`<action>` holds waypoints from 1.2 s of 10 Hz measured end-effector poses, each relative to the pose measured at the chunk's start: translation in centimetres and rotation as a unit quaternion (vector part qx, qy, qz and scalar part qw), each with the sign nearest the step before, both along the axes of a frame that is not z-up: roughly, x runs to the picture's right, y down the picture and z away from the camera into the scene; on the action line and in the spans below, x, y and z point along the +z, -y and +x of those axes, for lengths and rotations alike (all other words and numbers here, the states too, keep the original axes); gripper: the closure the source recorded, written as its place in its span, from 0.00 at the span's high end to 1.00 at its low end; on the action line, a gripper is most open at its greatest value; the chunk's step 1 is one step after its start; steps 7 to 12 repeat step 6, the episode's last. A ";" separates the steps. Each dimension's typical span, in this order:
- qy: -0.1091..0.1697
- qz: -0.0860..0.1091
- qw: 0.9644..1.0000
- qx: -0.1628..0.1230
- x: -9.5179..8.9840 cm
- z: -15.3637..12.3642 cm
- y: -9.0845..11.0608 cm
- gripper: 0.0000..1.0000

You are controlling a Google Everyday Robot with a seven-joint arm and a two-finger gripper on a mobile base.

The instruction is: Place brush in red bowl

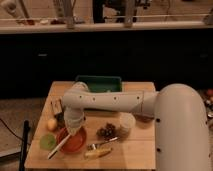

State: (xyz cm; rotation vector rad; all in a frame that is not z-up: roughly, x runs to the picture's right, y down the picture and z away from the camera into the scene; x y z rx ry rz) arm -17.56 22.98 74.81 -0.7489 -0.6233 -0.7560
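Note:
The red bowl sits near the table's front left. The brush lies slanted, its upper end inside the bowl and its pale handle sticking out over the bowl's front-left rim towards the table edge. My gripper points down at the end of the white arm, just above the bowl's back rim and close to the brush's upper end. The wrist hides whether it touches the brush.
A light-green dish and a yellow fruit lie left of the bowl. A fork and a yellow food item lie to its right. Dark grapes, a white cup and a green tray stand behind.

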 end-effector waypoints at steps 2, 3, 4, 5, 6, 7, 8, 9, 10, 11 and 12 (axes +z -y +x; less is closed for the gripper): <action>-0.001 0.001 1.000 0.000 -0.1 -0.1 0.1 0.80; -0.001 0.001 1.000 0.000 -0.2 -0.2 0.1 0.80; -0.001 0.002 1.000 -0.001 -0.3 -0.2 0.2 0.80; -0.001 0.003 1.000 -0.001 -0.3 -0.2 0.2 0.80; 0.000 0.007 1.000 0.000 -0.6 -0.2 0.5 0.80; 0.000 0.007 1.000 0.000 -0.6 -0.2 0.5 0.80; 0.000 0.007 1.000 0.000 -0.6 -0.2 0.5 0.80; 0.000 0.007 1.000 0.000 -0.6 -0.2 0.5 0.80; 0.000 0.007 1.000 0.000 -0.6 -0.2 0.5 0.80; 0.000 0.007 1.000 0.000 -0.6 -0.2 0.5 0.80; 0.000 0.007 1.000 0.000 -0.6 -0.2 0.5 0.80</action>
